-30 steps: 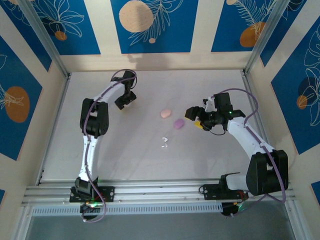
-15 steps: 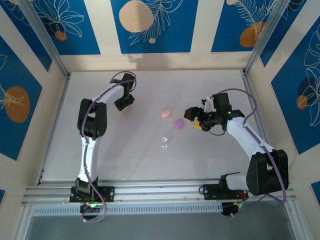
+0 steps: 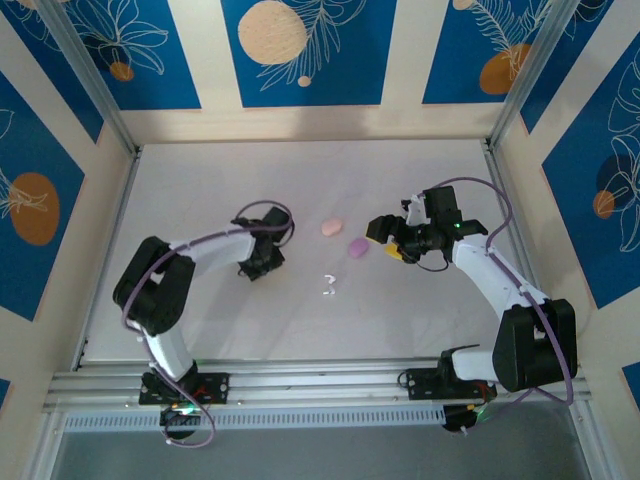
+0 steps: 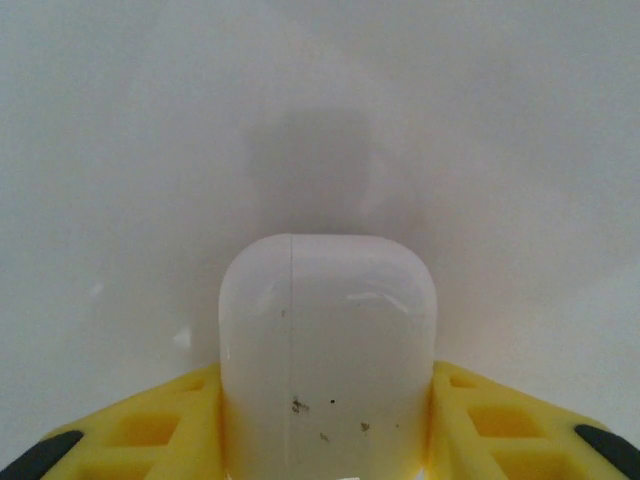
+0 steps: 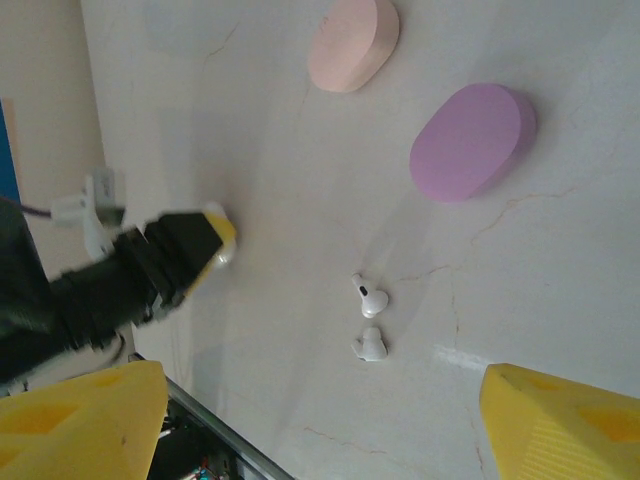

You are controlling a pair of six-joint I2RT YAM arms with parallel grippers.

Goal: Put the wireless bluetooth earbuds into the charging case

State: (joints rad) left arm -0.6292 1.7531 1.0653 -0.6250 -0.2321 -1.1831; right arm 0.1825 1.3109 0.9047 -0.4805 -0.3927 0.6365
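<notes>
My left gripper (image 4: 328, 405) is shut on a white charging case (image 4: 328, 350), which stands out between the yellow fingers (image 4: 150, 430) with its lid seam closed. In the top view this gripper (image 3: 262, 262) hangs left of the table's middle. Two white earbuds (image 3: 328, 285) lie side by side on the table, one (image 5: 368, 298) just above the other (image 5: 370, 346) in the right wrist view. My right gripper (image 3: 385, 238) is open, above and to the right of them, with nothing between its fingers (image 5: 85, 420).
A pink case (image 3: 331, 227) and a purple case (image 3: 357, 246) lie closed on the white table, just beyond the earbuds. Both also lie ahead of my right gripper (image 5: 320, 400): pink case (image 5: 352, 42), purple case (image 5: 470, 142). The left gripper (image 5: 190, 250) is at the left there.
The left gripper has moved down the top view, nearer the earbuds, and its jaws have narrowed. The right arm has barely moved.
</notes>
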